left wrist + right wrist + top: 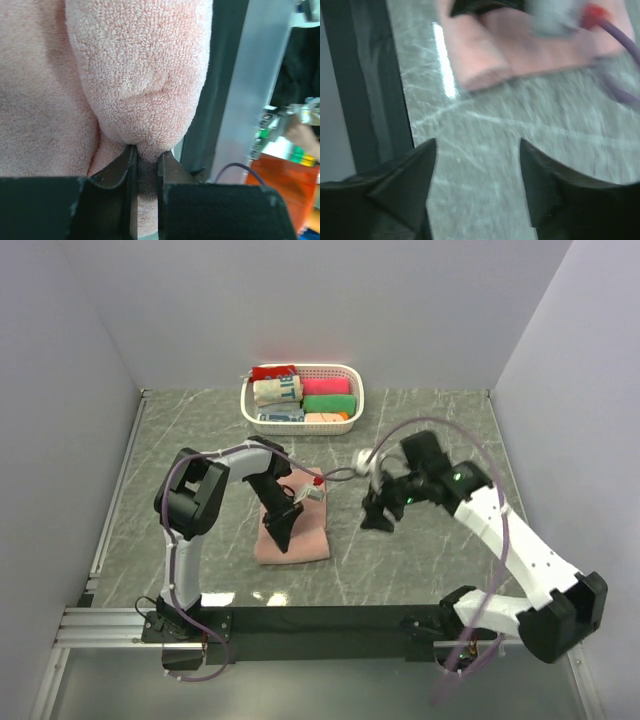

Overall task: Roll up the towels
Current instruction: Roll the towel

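The towel (312, 540), a salmon-pink terry cloth with a looped, nubbly pile, lay a little left of the table's (430, 560) middle, toward the near edge, one end curled into a soft rounded roll (482, 65). The left arm bent steeply down over it, and the left claw (146, 156) was pressed nearly together, pinching a bulging fold of terry between its black fingers. The right arm reached in from the right; the right claw (477, 150) hung spread over bare grey-green marbled surface just beside the towel, touching nothing. A white lattice plastic basket (352, 410) sat at the far edge, packed with rolled cloths. Purple cables looped over both arms.
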`<state>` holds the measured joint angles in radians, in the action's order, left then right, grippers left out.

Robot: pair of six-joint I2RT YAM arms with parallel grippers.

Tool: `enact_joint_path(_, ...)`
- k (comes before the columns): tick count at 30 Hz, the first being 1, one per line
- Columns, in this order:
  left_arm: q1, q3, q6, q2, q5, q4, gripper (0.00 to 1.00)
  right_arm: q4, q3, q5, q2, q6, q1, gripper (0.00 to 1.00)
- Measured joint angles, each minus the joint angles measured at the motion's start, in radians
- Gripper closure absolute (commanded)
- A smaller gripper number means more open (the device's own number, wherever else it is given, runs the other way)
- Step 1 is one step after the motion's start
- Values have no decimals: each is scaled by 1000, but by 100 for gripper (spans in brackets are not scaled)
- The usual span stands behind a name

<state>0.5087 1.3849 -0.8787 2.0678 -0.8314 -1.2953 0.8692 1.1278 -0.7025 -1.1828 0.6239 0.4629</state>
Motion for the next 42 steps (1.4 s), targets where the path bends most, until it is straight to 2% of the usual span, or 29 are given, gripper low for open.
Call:
enact_joint_path(2, -11, 24, -1, 28, -5, -36, 99, -51, -61, 68, 43, -2, 128, 20)
enact_joint_path(5, -21, 52, -3, 56, -6, -71, 99, -130, -134, 175, 56, -6, 297, 19)
enact_joint_path(10, -23, 88, -5, 88, -3, -108, 99, -303, -169, 349, -40, -5, 460, 18)
enact_joint_path(14, -23, 109, -8, 105, -1, -129, 99, -419, -153, 410, -171, 8, 536, 16)
enact_joint_path(21, -24, 114, -10, 108, 2, -134, 99, -491, -99, 371, -391, 23, 549, 18)
enact_joint_path(22, -25, 114, -10, 108, 5, -135, 99, -495, -100, 365, -414, 25, 549, 21)
enact_joint_path(24, -28, 115, -10, 108, 9, -137, 98, -507, -100, 356, -456, 32, 549, 38)
enact_joint_path(25, -30, 115, -10, 109, 13, -138, 98, -516, -99, 352, -478, 37, 547, 50)
enact_joint_path(26, -32, 115, -10, 109, 17, -141, 95, -523, -95, 349, -494, 40, 543, 75)
enact_joint_path(27, -34, 115, -8, 110, 18, -142, 92, -524, -82, 338, -512, 52, 536, 88)
enact_joint_path(28, -37, 115, -7, 110, 20, -141, 88, -516, -63, 322, -527, 56, 526, 95)
enact_joint_path(29, -43, 114, -5, 110, 21, -141, 79, -502, -45, 302, -538, 58, 516, 100)
enact_joint_path(32, -75, 96, 5, 101, 1, -125, 65, -470, -16, 246, -558, 76, 491, 100)
enact_joint_path(35, -128, 76, 14, 84, -32, -97, 56, -440, 14, 195, -580, 93, 471, 100)
enact_joint_path(38, -202, 75, 32, 56, -47, -67, 52, -398, 56, 148, -610, 104, 450, 100)
enact_joint_path(42, -360, 89, 51, -12, -54, 14, 50, -307, 115, 55, -666, 109, 422, 100)
